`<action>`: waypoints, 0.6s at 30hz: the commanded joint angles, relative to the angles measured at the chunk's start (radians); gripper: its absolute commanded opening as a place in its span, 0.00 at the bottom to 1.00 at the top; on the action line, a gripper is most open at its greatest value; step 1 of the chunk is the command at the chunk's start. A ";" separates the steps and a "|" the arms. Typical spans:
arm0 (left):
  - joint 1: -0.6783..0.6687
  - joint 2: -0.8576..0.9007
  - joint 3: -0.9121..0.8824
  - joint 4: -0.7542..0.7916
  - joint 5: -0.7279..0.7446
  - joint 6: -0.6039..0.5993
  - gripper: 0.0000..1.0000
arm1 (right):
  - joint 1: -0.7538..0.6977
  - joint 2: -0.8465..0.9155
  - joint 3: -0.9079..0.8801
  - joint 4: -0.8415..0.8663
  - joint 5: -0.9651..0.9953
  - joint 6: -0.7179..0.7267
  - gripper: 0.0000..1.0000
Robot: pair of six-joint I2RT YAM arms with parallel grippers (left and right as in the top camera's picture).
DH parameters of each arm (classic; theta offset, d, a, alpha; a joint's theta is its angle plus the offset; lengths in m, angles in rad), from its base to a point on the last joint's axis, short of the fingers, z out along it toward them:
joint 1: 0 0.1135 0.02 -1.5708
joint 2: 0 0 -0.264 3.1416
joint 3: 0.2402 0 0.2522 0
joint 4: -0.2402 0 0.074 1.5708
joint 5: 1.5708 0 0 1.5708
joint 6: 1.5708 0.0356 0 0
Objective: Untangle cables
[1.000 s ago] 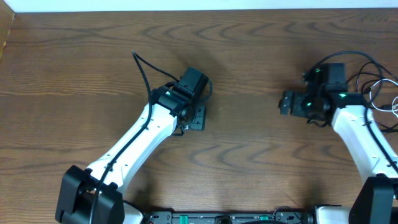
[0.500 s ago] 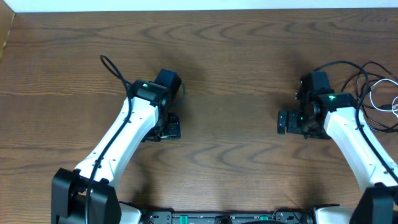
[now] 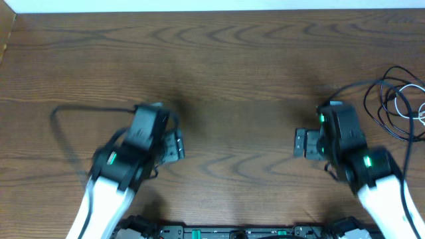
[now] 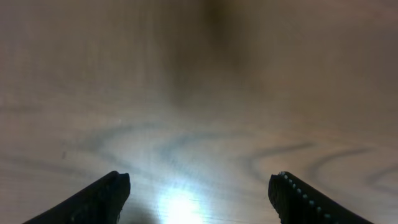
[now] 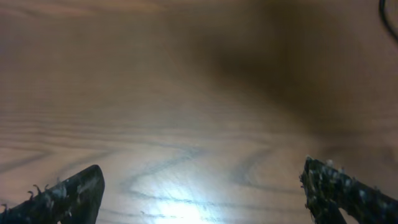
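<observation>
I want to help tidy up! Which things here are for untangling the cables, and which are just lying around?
For the job:
- cables, black and white, looped together near the table's right edge
- left gripper, jaws open, holding nothing
- right gripper, jaws open, holding nothing

Just there:
- table
- black lead trailing by the left arm

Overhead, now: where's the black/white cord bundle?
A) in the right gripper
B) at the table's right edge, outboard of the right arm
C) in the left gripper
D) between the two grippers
B: the cables lie loosely looped at the right edge of the table, beyond the right arm, while the left gripper and right gripper stand open over bare wood.
</observation>
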 commanded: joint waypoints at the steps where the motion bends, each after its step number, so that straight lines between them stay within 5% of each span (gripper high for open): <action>1: 0.000 -0.217 -0.063 0.019 -0.090 -0.003 0.98 | 0.053 -0.144 -0.051 0.006 0.088 0.058 0.99; 11: 0.000 -0.608 -0.067 -0.005 -0.161 -0.003 0.98 | 0.064 -0.365 -0.067 -0.007 0.055 0.057 0.99; 18: 0.000 -0.632 -0.067 -0.046 -0.161 -0.003 0.98 | 0.064 -0.365 -0.067 -0.010 0.055 0.057 0.99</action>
